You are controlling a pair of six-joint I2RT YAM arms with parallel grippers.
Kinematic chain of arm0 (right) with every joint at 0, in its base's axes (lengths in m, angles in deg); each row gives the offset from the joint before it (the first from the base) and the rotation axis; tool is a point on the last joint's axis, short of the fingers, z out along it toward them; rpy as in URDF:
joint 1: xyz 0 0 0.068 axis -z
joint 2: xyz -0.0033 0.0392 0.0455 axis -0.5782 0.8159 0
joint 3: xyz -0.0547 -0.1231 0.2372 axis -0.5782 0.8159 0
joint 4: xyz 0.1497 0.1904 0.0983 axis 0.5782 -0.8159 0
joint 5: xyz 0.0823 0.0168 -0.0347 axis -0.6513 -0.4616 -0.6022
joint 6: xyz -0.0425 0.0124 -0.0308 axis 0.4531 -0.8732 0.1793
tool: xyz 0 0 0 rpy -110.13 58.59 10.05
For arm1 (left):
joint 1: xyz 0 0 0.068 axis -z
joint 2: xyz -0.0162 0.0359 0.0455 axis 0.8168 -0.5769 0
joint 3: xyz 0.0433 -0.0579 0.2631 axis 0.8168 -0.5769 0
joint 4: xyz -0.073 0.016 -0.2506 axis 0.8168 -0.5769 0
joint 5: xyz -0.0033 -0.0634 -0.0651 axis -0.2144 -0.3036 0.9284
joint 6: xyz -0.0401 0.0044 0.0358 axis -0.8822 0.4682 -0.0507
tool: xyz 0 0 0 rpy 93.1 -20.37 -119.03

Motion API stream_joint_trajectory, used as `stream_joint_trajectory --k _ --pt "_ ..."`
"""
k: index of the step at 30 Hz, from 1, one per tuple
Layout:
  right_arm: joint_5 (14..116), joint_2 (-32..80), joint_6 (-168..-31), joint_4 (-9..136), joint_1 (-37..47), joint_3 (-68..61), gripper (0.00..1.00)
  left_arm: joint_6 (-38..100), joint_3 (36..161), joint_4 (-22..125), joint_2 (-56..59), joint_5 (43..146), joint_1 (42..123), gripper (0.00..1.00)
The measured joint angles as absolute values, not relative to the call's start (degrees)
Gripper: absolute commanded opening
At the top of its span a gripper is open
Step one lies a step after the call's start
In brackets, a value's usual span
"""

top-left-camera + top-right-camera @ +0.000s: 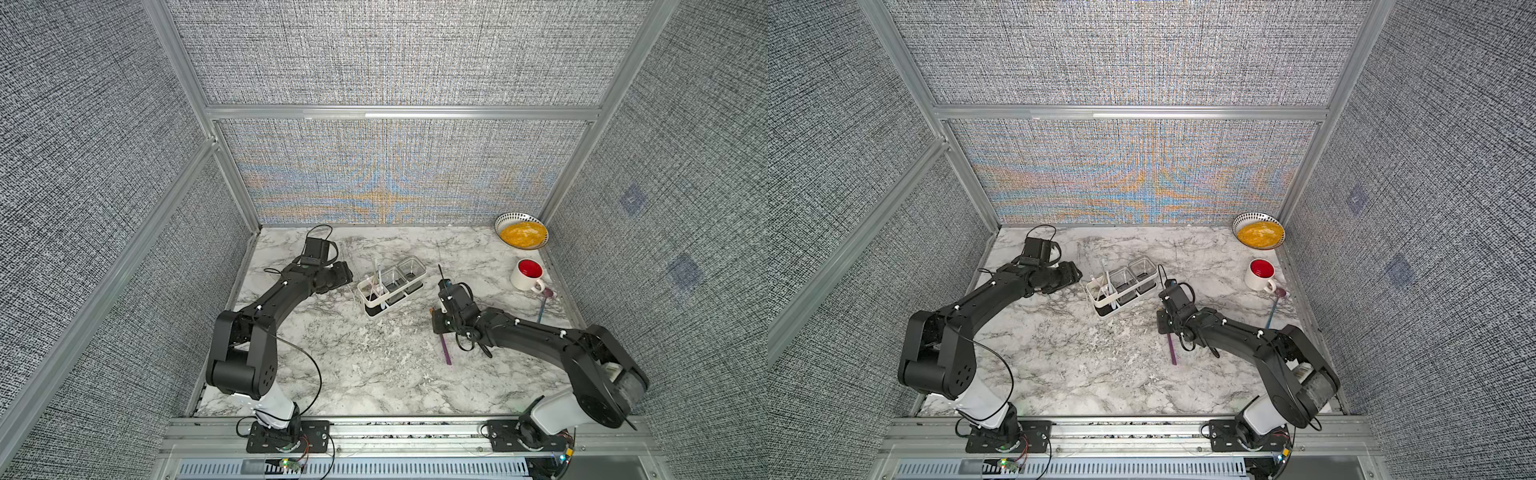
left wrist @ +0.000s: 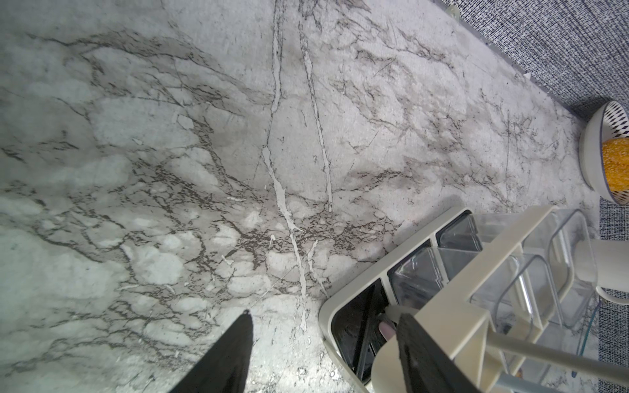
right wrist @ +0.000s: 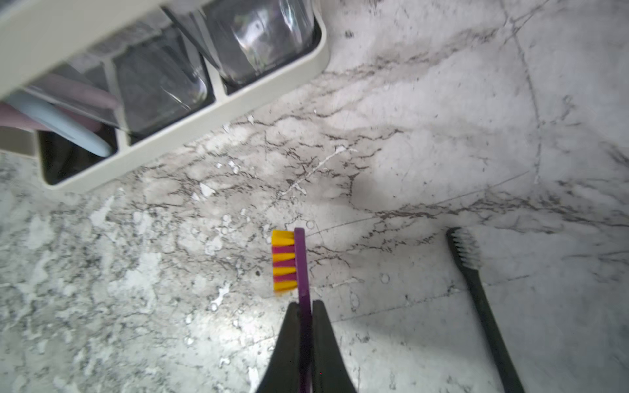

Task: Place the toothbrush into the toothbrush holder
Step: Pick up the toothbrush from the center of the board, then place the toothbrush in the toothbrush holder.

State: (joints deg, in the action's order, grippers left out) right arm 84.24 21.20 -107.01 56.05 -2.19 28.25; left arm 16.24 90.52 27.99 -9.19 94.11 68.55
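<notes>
Two grippers show. Right gripper [image 3: 305, 304] is clamped tight on the purple toothbrush [image 3: 300, 258], jaws pinching the neck just behind the yellow-and-magenta bristles. Its handle [image 1: 446, 351] trails toward 6 o'clock in both top views. The toothbrush is at about 4 o'clock of the holder [image 1: 390, 286], near it, not in it. Can't tell if it's clear of the table [image 1: 332, 374].

Left gripper [image 2: 325, 313] has jaws spread and holds nothing. It sits at the holder's 9 o'clock end, one finger [image 2: 413, 347] over the end section's frame; contact unclear. Pale brushes [image 1: 376, 278] lean in that end section, and both clear cups [image 1: 409, 268] look empty.

Black brush [image 3: 483, 306] lies on the table just beside the held one. Mug [image 1: 527, 275] is at 3 o'clock of the holder, bowl [image 1: 521, 231] at 2 o'clock in the far corner.
</notes>
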Motion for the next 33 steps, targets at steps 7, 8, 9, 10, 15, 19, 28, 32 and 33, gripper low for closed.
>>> stream_joint_trajectory --k 7,8,9,10,15,19,28,32,33 --pt "87.67 16.96 -106.77 58.52 -6.50 24.68 0.05 16.00 88.58 28.43 -6.92 92.97 68.55 0.70" --pt "88.29 16.76 -106.40 59.44 -7.26 24.05 0.05 15.98 88.16 28.45 -6.29 92.62 68.55 0.70" --pt "88.96 16.67 -105.74 60.59 -8.18 23.26 0.05 15.98 87.72 28.49 -5.48 92.65 68.55 0.70" --pt "89.51 16.67 -105.09 61.88 -8.94 22.74 0.05 15.93 87.37 28.56 -4.71 92.32 68.52 0.70" --pt "92.26 17.16 -100.04 70.56 -11.90 20.75 0.05 15.84 86.59 28.71 -1.50 90.42 68.52 0.70" --pt "94.67 18.40 -95.21 80.88 -12.38 20.66 0.05 16.04 86.43 28.60 -0.10 89.22 68.52 0.70" --pt "95.54 27.12 -84.43 105.36 -12.49 18.08 0.05 16.46 85.93 27.99 0.88 87.71 68.50 0.70" --pt "94.43 31.80 -80.76 113.86 -12.49 15.77 0.05 16.48 85.93 27.99 0.82 87.23 68.50 0.70" --pt "94.01 33.11 -79.97 115.70 -12.46 14.94 0.05 16.48 85.93 27.99 0.73 87.20 68.50 0.70"
